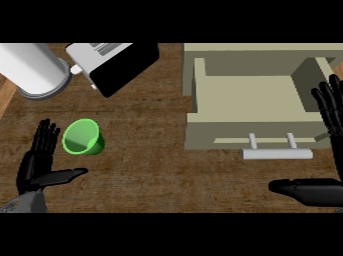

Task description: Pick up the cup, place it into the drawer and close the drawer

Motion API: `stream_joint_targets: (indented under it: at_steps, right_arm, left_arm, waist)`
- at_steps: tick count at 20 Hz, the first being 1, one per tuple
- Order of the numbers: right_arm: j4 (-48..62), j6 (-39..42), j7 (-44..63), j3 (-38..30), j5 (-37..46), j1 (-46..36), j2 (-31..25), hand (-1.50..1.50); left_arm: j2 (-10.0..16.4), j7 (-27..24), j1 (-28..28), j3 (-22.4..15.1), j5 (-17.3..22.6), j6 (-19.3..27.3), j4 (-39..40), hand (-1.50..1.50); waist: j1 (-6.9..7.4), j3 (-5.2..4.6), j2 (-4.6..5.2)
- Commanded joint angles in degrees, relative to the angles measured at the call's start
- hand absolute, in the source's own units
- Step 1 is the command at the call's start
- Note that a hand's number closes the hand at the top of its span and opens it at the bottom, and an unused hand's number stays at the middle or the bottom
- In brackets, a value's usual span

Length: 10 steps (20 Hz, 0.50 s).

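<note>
A green cup (83, 137) stands upright on the wooden counter, left of centre, its mouth turned up. My left hand (37, 162) is open just left of the cup, fingers straight and close to its rim, thumb stretched out below it. The beige drawer (251, 97) stands pulled out at the upper right, with nothing inside it and a white handle (276, 153) on its front. My right hand (342, 150) is open at the right edge, fingers up alongside the drawer's right wall, thumb pointing left.
A large white cylinder (26, 67) lies at the upper left. Beside it sits a white and black appliance (115, 62). Bare counter runs between the cup and the drawer front.
</note>
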Motion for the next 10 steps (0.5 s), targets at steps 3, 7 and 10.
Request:
stream_joint_targets:
  at_steps: [3,7,10]
  right_arm:
    - [-3.5,0.9,2.7,-0.7,-1.1,0.6,-0.4,-1.50]
    - [2.0,1.8,-5.1,0.2,0.4,2.2,1.0,-1.50]
    - [4.5,0.8,-4.7,0.4,1.1,-0.7,1.5,-1.50]
  left_arm:
    - [2.6,-11.9,-7.8,2.5,-1.0,-0.7,19.3,-1.50]
    - [4.4,-17.0,-11.8,2.9,-1.8,-1.3,27.9,-1.50]
    - [4.7,-21.4,-12.9,3.0,-2.9,-1.4,32.3,-1.50]
  waist:
    - [-0.37,-0.04,0.07]
    - [-0.40,-0.03,0.12]
    - [-0.80,-0.12,0.37]
